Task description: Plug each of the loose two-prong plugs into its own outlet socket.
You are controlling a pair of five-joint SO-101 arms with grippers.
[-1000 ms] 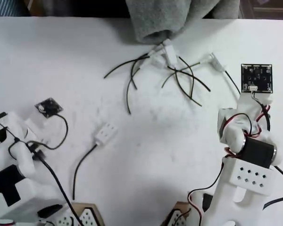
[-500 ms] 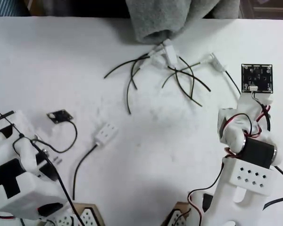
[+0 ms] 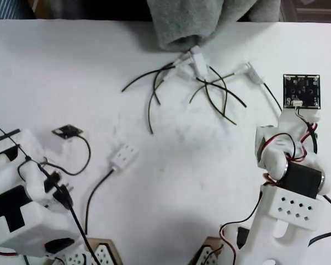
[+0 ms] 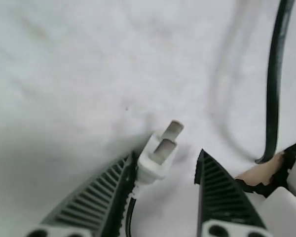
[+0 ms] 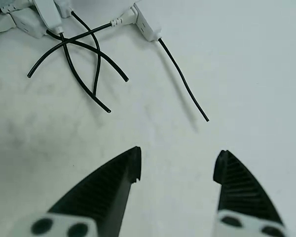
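A white two-prong plug (image 4: 160, 150) on a black cord sits between my left gripper's (image 4: 166, 154) fingers. It leans on one finger, a gap shows to the other, and its prongs point away from the wrist. That gripper (image 3: 61, 189) is open at the table's near left. A white outlet socket (image 3: 124, 157) with a black cord lies to its right. My right gripper (image 5: 177, 165) is open over bare table with nothing in it. Beyond it lie more white plugs (image 5: 145, 23) with crossed black cords (image 5: 79, 54), seen at the far middle (image 3: 194, 63) from above.
A grey cloth (image 3: 193, 22) hangs over the table's far edge just behind the pile of cords. A black cord (image 4: 276, 74) runs beside the left gripper. The right arm's body (image 3: 287, 176) stands at the near right. Cardboard pieces (image 3: 102, 251) sit at the front edge.
The left arm has moved only a little, and its dark fingers are still to the left of the socket's cord. The right arm has kept still.
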